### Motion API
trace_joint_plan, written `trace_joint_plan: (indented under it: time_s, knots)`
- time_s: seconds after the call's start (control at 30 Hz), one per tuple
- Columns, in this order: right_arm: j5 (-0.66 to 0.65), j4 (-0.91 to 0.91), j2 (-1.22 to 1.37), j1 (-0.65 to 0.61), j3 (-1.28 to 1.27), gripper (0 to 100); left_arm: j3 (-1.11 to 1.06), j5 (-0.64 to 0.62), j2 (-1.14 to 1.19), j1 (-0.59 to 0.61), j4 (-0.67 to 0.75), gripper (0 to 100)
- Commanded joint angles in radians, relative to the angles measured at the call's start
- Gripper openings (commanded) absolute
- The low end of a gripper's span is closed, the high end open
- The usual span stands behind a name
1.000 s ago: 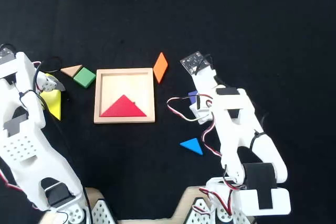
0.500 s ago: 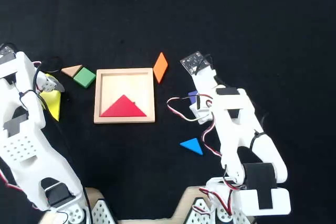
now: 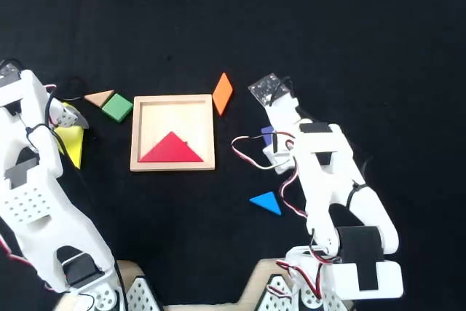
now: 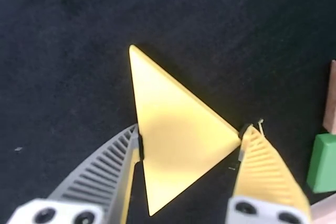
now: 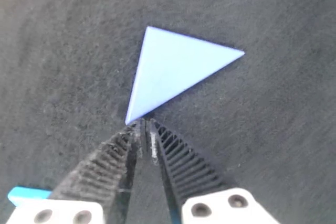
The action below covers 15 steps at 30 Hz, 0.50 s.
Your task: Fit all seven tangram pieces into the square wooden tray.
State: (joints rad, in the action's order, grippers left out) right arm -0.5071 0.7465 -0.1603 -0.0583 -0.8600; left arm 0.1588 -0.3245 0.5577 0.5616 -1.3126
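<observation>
Starting at the left, the left hand (image 4: 190, 137) is clamped on the yellow triangle (image 4: 163, 98), one finger against a long edge and the other on a corner. Against the frames a moment earlier, that arm has kept its place in the high view and the triangle's lower tip has swung a little. I take this to mean the grip has taken hold and the piece is about to leave the bench (image 3: 364, 49) for the tray. Next come the tan triangle (image 3: 100, 97) and the green square (image 3: 116, 108), touching each other just beside the wooden tray (image 3: 135, 136), which holds the red triangle (image 3: 171, 148) against its near wall. The orange parallelogram (image 3: 223, 93) lies just off the tray's far right corner. Farther right, the right hand (image 5: 144, 124) has its fingers together, tips at one corner of the violet-blue triangle (image 5: 173, 69); this arm has barely stirred. The blue triangle (image 3: 266, 202) lies apart, nearer the arm's base. By count there is one tray and seven pieces: five triangles, one square and one parallelogram. One piece is seated and six wait outside, so the task looks early.
</observation>
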Motion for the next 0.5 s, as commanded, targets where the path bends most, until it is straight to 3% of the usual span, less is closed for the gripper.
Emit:
trace_joint_plan:
  time_s: [0.0, 0.2, 0.37, 0.47]
  knots:
    - [-0.003, -0.018, -0.001, -0.011, 0.004, 1.1, 0.150, 0.012, -0.020, 0.005, -0.112, 10]
    - [-0.003, -0.018, -0.001, -0.011, 0.004, 1.1, 0.282, 0.018, -0.020, -0.010, -0.226, 10]
    - [-0.002, -0.020, -0.008, -0.005, 0.004, 1.1, 0.504, 0.195, -0.020, -0.127, -0.442, 10]
    - [0.044, -0.052, -0.010, 0.028, 0.004, 1.1, 0.572, 0.313, -0.028, -0.193, -0.448, 9]
